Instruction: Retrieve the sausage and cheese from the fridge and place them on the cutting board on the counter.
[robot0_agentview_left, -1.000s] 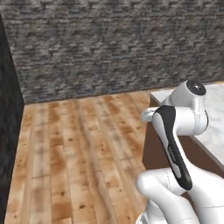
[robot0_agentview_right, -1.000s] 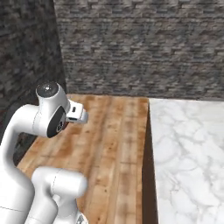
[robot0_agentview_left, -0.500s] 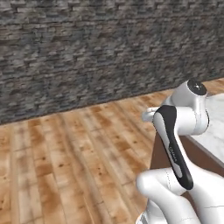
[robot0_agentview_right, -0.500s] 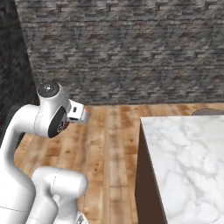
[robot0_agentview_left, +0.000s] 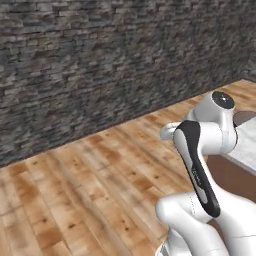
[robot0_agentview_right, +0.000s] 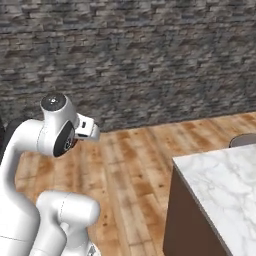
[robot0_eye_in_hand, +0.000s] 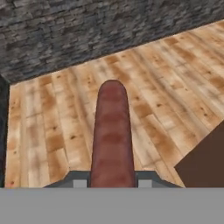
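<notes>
Step in hand: the sausage (robot0_eye_in_hand: 112, 135) is judged to be in transit toward the table (robot0_agentview_right: 222, 185), with the cheese left for later.
Hand: the hand (robot0_eye_in_hand: 109, 183) is closed on the sausage, which is seen in the hand view jutting straight out between the fingertips.
Sausage position: it is carried above the wooden floor (robot0_eye_in_hand: 65, 113), and the dark side of the table shows at the lower right.
Cutting board: no place for it can be told from these views.
Doing it well: the grip should be kept firm while the base is turned, and the sausage kept level until the board is found.
</notes>
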